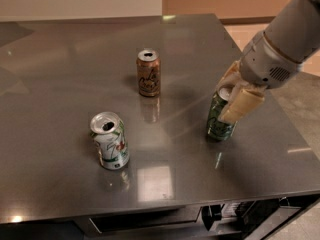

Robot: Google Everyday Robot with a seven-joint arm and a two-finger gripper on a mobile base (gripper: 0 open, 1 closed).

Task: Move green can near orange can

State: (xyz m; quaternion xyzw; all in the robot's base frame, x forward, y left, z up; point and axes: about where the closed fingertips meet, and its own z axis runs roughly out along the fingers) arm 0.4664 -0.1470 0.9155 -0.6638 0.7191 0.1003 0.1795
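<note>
The green can (219,120) is dark green with pale lettering and stands right of centre on the steel table (65,74). My gripper (231,91) comes down from the upper right and is shut on the can's upper part. One pale finger (242,104) lies on the can's right side and the other is behind its top. The orange can (148,73) is coppery with pale script. It stands upright near the middle of the table, to the left of and behind the green can, well apart from it.
A dented white can (110,141) with green and red markings stands at the front left. The table's right edge (280,114) runs close to the green can, with floor beyond. The front edge is near the bottom of the view.
</note>
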